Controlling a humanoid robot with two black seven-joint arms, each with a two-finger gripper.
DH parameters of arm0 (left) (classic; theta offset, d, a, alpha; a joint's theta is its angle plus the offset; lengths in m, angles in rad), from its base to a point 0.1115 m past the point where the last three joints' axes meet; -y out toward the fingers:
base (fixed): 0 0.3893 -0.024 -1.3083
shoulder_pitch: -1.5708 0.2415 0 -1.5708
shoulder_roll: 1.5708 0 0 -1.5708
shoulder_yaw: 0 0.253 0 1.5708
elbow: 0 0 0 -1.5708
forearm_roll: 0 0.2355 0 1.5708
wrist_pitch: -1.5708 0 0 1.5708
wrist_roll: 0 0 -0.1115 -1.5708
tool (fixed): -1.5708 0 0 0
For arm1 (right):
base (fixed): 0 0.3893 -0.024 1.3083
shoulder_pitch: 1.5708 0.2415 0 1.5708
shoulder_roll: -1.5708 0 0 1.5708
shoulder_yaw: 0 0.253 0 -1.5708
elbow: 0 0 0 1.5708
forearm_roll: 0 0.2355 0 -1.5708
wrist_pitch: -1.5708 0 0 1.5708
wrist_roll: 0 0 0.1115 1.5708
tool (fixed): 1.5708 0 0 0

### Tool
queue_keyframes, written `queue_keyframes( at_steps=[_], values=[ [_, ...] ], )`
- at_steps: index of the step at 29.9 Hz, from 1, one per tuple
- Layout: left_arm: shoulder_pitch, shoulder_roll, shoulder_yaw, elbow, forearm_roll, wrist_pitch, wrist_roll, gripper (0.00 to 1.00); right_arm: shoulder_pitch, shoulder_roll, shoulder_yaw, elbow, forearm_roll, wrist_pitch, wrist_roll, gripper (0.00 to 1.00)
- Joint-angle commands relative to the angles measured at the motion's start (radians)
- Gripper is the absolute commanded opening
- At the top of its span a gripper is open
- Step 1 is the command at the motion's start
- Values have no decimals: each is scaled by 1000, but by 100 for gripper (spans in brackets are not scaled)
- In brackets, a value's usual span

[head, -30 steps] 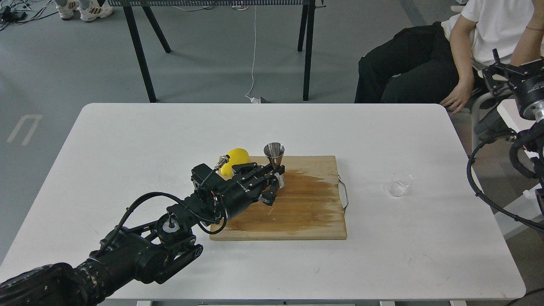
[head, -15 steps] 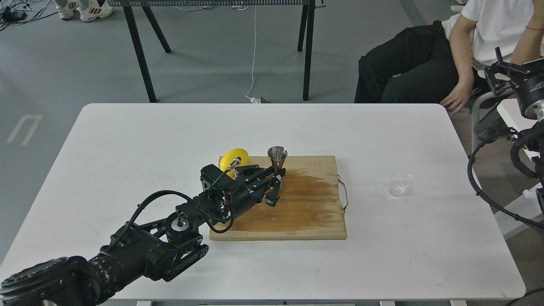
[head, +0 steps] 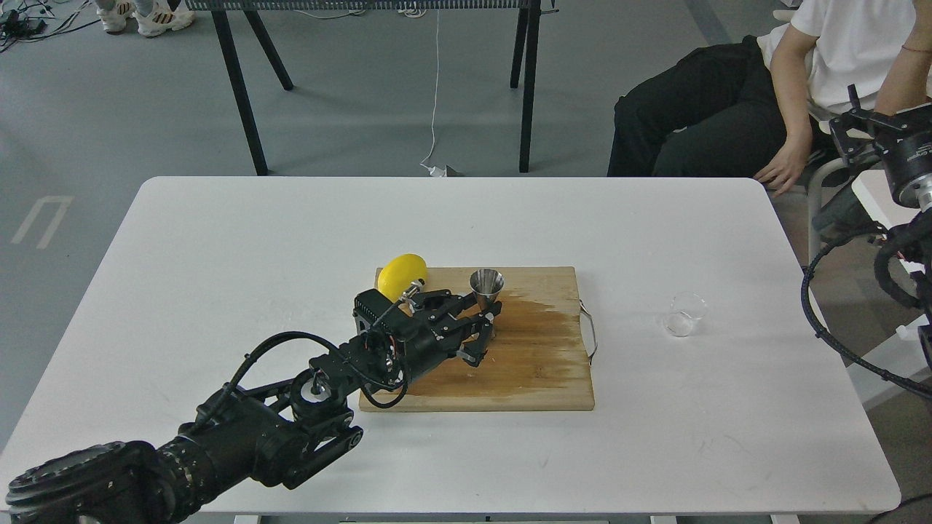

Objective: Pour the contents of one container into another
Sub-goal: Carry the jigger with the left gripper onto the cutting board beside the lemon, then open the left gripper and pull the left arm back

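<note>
The steel hourglass jigger (head: pixel 486 282) stands upright over the wooden cutting board (head: pixel 524 378), its mouth facing up. My left gripper (head: pixel 489 331) comes in from the lower left and is shut on the jigger's lower half, which its fingers hide. The tiny clear glass cup (head: pixel 684 314) stands alone on the white table (head: pixel 218 240), to the right of the board and well away from both grippers. My right gripper (head: pixel 848 135) hangs off the table's far right edge; it is dark and small, so its fingers cannot be told apart.
A yellow lemon (head: pixel 400 275) lies at the board's far left corner, just behind my left wrist. A dark wet patch (head: pixel 542 327) covers the board's right half. A seated person (head: pixel 735 109) is beyond the table's far right corner.
My left gripper has carried the jigger to the right and a little lower, away from the lemon. The glass cup has not moved. The right gripper has only shifted slightly.
</note>
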Motion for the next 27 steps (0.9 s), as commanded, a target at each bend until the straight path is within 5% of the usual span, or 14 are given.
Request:
queue_keyframes(
  at_steps=[1,6,17,24,27],
  values=[
    [2,0,-2,-3,0,0,-2,64,0,0,0,0,0,0,0,100],
    [11,18,3,-59,0,0,-12,73,-3,-1,2,-1,0,3,0,100],
    [39,192,0,-169,0,8,-60,75,-9,0,-1,-1,0,11,1,100],
    [80,377,-9,-325,0,14,-239,78,-20,-1,-11,-30,-5,80,-2,100],
    [79,442,-14,-338,0,12,-239,80,-67,-41,-17,-29,-6,145,-12,100]
  ],
)
